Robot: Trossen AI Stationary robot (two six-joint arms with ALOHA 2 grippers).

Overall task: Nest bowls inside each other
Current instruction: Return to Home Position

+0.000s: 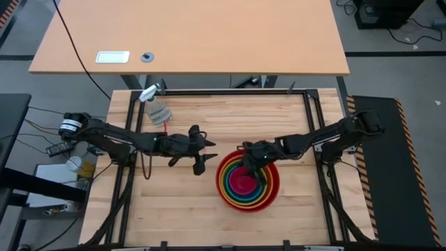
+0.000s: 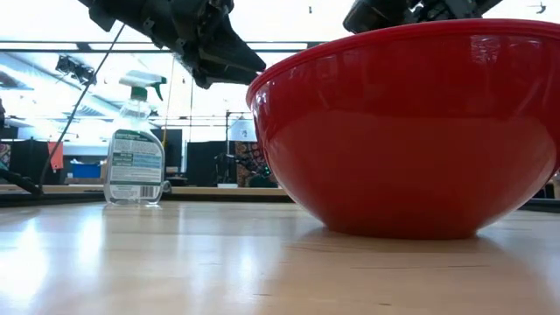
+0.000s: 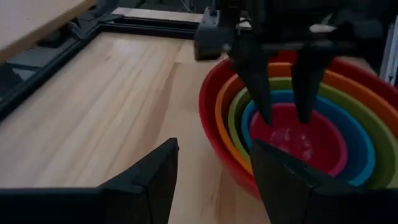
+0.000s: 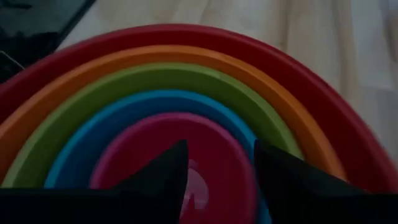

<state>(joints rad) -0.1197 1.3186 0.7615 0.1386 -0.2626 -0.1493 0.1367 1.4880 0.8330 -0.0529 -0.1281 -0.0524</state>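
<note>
Five bowls sit nested on the wooden table: red point(image 1: 273, 192) outermost, then orange point(image 3: 227, 102), lime green point(image 3: 239, 112) and blue point(image 3: 249, 121), with magenta pink point(image 3: 298, 140) innermost. The red bowl point(image 2: 411, 131) rests on its base. My right gripper point(image 3: 285, 118) is open and slants down over the pink bowl's hollow point(image 4: 143, 149), one finger on either side of its middle, with nothing between them. My left gripper point(image 1: 202, 157) hangs open above the table just left of the stack, its fingers point(image 3: 155, 180) pointing toward the red bowl's rim.
A clear spray bottle point(image 1: 157, 108) stands upright at the table's far left point(image 2: 136, 144). Bare wood lies to the left of the bowls and in front of them. A black frame rail point(image 1: 230, 93) runs along the table's far edge.
</note>
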